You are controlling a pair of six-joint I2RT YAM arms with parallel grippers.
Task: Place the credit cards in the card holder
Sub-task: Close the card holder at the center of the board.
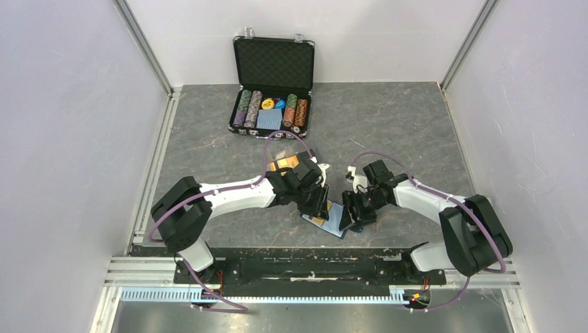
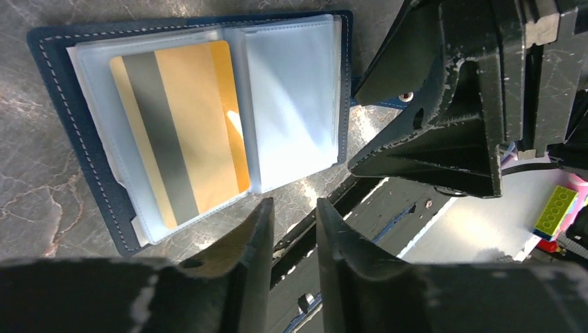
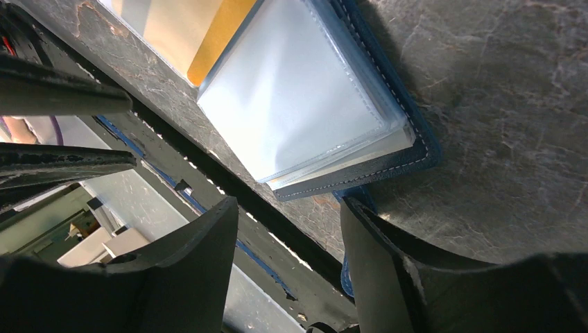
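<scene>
Left gripper: fingers narrowly parted, empty.
Right gripper: spread, empty.
Risk: a nudged card holder slides, and the gold card slips out.

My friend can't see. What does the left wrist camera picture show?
An open navy card holder lies on a grey marbled table, with a gold card in its left clear pocket. The left gripper, its black fingers slightly apart, fills the bottom edge.

Cover of card holder seen as navy, leather-like, matt, white-stitched. Sleeves noted as clear glossy plastic. Gold credit card seen as smooth plastic with dull grey stripe. Table seen as grey, marbled, faintly shiny. Fingers of left gripper noted as matt black plastic, scuffed.
</scene>
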